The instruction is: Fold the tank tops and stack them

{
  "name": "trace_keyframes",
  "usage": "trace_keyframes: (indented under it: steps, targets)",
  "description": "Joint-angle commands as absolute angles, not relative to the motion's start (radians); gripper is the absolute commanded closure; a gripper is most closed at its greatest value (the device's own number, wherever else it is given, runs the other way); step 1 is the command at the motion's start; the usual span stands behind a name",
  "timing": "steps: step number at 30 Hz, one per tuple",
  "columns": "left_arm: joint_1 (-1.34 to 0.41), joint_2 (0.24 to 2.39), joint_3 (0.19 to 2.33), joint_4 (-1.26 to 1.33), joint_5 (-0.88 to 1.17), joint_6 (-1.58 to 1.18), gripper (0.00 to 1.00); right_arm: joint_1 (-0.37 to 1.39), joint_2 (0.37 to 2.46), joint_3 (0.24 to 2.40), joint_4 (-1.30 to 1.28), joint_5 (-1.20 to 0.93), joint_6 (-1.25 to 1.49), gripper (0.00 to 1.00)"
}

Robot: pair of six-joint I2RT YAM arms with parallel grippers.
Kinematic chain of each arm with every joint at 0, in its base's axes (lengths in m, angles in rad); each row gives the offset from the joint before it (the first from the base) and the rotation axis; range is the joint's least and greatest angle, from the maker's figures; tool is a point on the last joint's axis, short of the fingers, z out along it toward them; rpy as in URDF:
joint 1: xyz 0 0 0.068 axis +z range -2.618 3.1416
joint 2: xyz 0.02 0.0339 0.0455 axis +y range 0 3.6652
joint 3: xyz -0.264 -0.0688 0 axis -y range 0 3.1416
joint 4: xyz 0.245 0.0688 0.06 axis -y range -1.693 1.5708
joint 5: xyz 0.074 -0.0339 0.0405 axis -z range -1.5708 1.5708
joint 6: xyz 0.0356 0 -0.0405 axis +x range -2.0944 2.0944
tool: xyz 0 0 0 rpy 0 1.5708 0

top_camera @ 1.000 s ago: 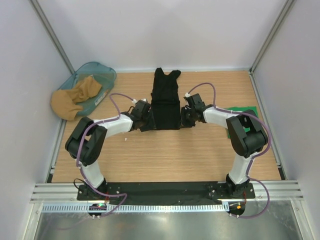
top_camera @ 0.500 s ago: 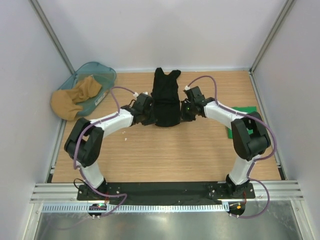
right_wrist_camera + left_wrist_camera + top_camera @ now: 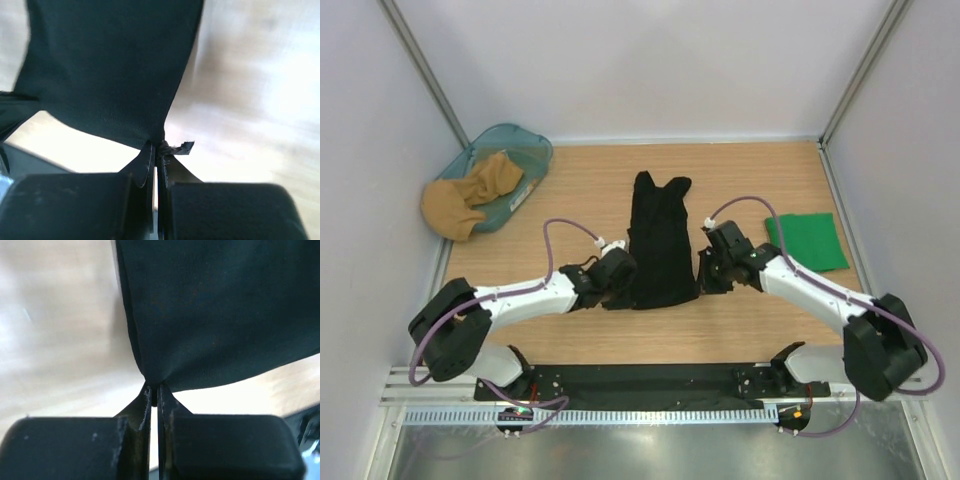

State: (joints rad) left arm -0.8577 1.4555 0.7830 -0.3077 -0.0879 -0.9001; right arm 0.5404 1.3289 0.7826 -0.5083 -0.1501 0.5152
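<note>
1. Between the two grippers, the black tank top (image 3: pixel 660 240) stretches lengthwise on the wooden table (image 3: pixel 750 170). Its shoulder straps point away beyond the jaws and its hem is at the jaws.
2. The left gripper (image 3: pixel 619 296) is clamped on the hem's left corner. In the left wrist view its fingers (image 3: pixel 145 405) are pressed together, with the dark fabric (image 3: pixel 215 315) pinched at their tips and fanning out ahead of them and to their right.
3. The right gripper (image 3: pixel 706 280) is clamped on the hem's right corner. In the right wrist view its fingers (image 3: pixel 147 165) meet on the cloth (image 3: pixel 110 65), which spreads ahead and to the left of the tips. A small crumpled bit of the same fabric pokes out just to the right of the tips.
4. Whether the held hem is raised off the wood or lies on it cannot be told.
5. Outward of the right jaws, to their right and a little beyond them, the bright green tank top (image 3: pixel 807 242) lies folded in a flat rectangle, clear of the gripper and the black garment.
6. Well beyond the left jaws and off to their left, a teal basket (image 3: pixel 525 150) sits at the table's far corner. A tan cloth (image 3: pixel 470 198) is heaped in it and spills over its rim.
</note>
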Motion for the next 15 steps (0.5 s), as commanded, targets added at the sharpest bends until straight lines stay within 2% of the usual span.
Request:
trace_keyframes:
  steps: [1,9,15]
  targets:
    - [-0.942,1.344,0.758,-0.322,-0.181,-0.985,1.00,0.590,1.163,0.756,-0.578,-0.101,0.561,0.99]
    - [-1.162,1.240,0.736,-0.422,-0.288,-1.106,1.00,0.721,0.970,0.704,-0.718,-0.042,0.649,0.99]
    - [-1.239,1.193,0.778,-0.508,-0.351,-1.152,1.00,0.746,0.845,0.712,-0.808,-0.011,0.680,0.99]
